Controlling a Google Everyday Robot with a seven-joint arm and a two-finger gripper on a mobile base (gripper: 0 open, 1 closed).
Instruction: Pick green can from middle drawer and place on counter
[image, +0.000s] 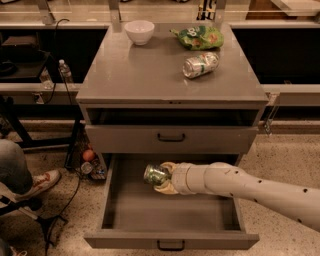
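Observation:
The green can (155, 174) is held by my gripper (162, 178), which is shut on it, just above the floor of the open middle drawer (170, 209). The can is tilted on its side, its silver end facing left. My white arm reaches in from the lower right. The grey counter (145, 70) lies above and behind, well away from the gripper.
On the counter stand a white bowl (139, 31), a green chip bag (198, 37) and a paler dented can (200, 64) lying on its side. A shut taller-faced drawer (171, 138) sits just above the gripper. A person's leg and shoe (30, 182) are at the left.

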